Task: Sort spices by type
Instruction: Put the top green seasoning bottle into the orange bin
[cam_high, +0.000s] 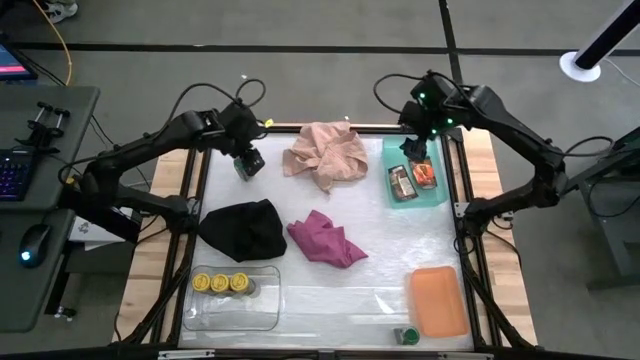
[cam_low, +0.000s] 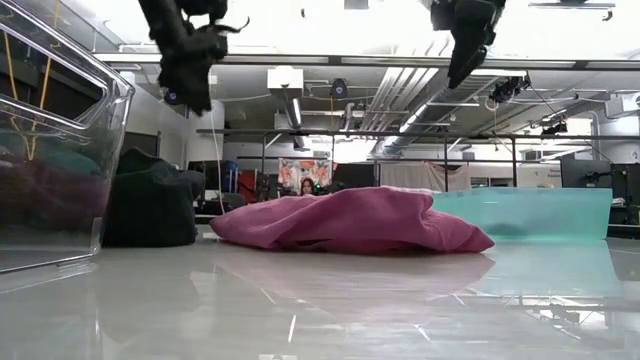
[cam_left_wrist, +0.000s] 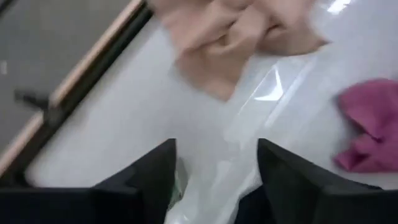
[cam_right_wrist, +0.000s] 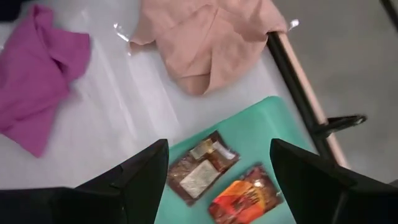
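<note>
Three yellow-lidded jars (cam_high: 220, 283) stand in the clear tray (cam_high: 262, 308) at the near left. One green-lidded jar (cam_high: 405, 335) sits on the table by the orange tray. The dark brown packet (cam_right_wrist: 202, 168) and the orange-red packet (cam_right_wrist: 245, 193) lie flat in the teal tray (cam_high: 438, 190). My right gripper (cam_right_wrist: 219, 146) hangs open above that tray. My left gripper (cam_high: 248, 163) is open, high over the far left of the table beside the pink cloth. A small green thing (cam_left_wrist: 178, 185) shows past one of its fingers; what it is, I cannot tell.
The pink cloth (cam_high: 325, 155) lies at the far middle, the magenta cloth (cam_high: 325, 240) in the centre and the black cloth (cam_high: 243, 230) at the left. The orange tray (cam_high: 438, 300) is at the near right. Bare table lies between the clear and orange trays.
</note>
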